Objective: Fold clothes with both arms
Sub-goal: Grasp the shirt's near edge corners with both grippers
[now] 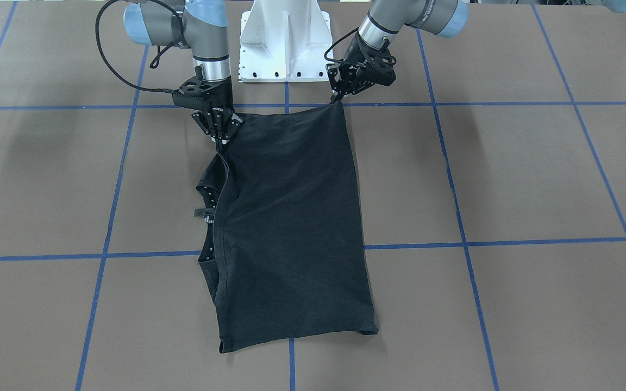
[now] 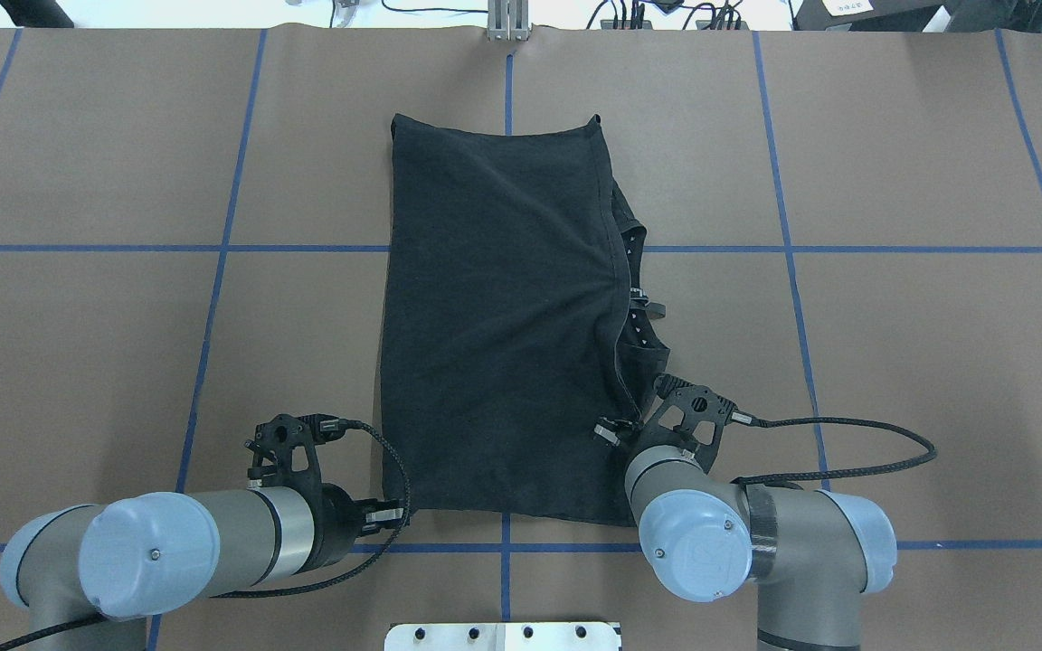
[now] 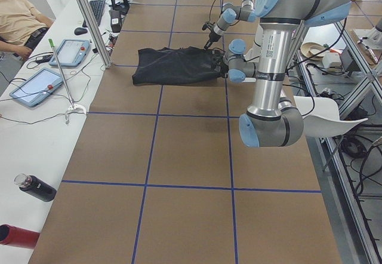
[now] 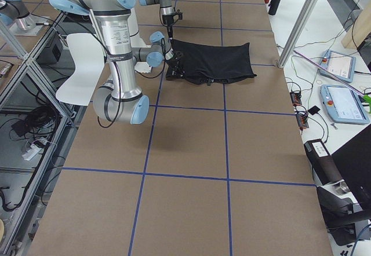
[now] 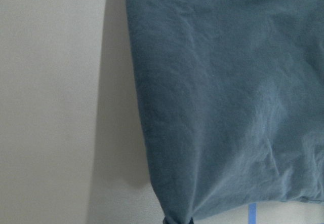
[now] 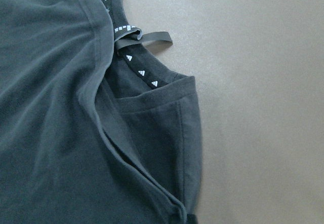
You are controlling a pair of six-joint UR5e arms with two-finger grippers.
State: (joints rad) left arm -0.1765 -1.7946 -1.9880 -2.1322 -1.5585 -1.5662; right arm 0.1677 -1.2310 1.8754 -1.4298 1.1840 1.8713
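The black T-shirt (image 1: 291,228) lies folded lengthwise on the brown table, plain side up; its print is hidden. The collar (image 1: 210,202) with white-marked tape peeks out along one long edge and also shows in the right wrist view (image 6: 136,67). My left gripper (image 1: 339,99) is shut on the shirt's near corner, a little above the table; it also shows from overhead (image 2: 399,515). My right gripper (image 1: 219,139) is shut on the other near corner beside the collar edge, and shows from overhead too (image 2: 610,430). The shirt (image 2: 494,316) stretches away from both grippers.
The white pedestal base (image 1: 286,38) stands just behind the grippers. Blue tape lines (image 1: 508,240) grid the table. In the exterior left view a side bench holds tablets (image 3: 36,88) and bottles (image 3: 33,187), with an operator (image 3: 21,13) beyond.
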